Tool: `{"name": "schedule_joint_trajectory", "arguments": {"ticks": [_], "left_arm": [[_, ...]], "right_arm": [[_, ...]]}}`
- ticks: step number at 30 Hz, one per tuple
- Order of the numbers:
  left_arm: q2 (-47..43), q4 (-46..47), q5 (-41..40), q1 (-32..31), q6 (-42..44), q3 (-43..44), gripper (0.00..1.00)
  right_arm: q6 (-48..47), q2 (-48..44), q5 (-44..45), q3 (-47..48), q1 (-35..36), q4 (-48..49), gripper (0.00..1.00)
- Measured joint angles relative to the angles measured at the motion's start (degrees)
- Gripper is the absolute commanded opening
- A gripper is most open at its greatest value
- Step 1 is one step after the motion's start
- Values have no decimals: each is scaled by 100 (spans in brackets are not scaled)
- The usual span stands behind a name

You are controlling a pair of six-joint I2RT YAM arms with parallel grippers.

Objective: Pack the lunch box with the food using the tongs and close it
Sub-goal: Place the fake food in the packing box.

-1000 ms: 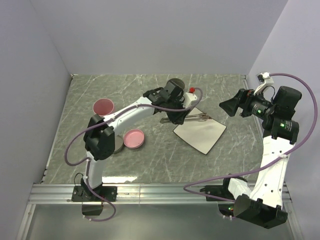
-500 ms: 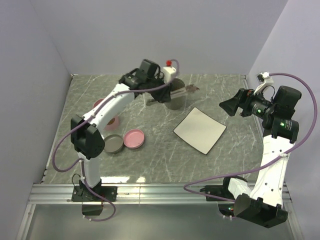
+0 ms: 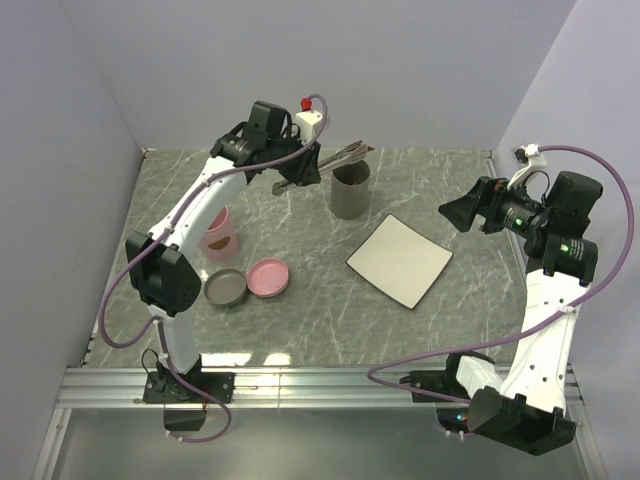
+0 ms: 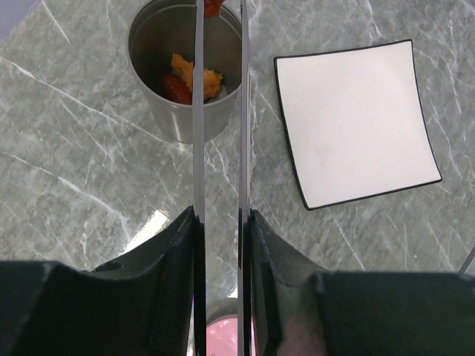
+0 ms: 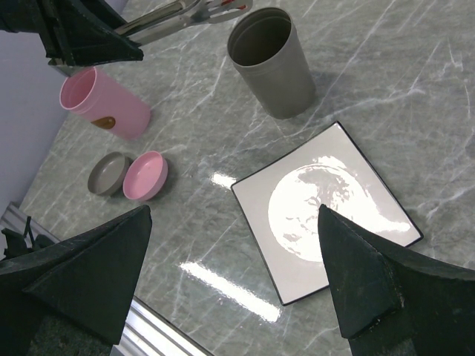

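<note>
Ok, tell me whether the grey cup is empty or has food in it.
Not empty. The left wrist view looks down into the grey cup and shows an orange fried bit and a red piece inside.

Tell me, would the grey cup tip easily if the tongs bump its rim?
It may tip: the grey cup stands taller than wide on a smooth table. The few food pieces inside probably add little weight. It looks stiff.
</note>
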Motion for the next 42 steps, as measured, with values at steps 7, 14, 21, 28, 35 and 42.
{"name": "schedule_joint_trajectory", "arguments": {"ticks": [7,14,21,28,35,42], "left_arm": [[74,-22,-7,63,31,-114,27],[188,-96,-13,92,48,-157,28],[304,-120,-33,94,66,-160,30],[339,-195,-72,92,76,-160,43],[339,-247,-70,92,107,-160,49],[323,-258,39,92,98,-114,49]], "right_arm": [[0,0,0,0,0,0,100],[0,0,2,0,0,0,100],[0,0,2,0,0,-2,100],[0,0,2,0,0,-2,100],[0,0,2,0,0,-2,100],[0,0,2,0,0,-2,100]]}}
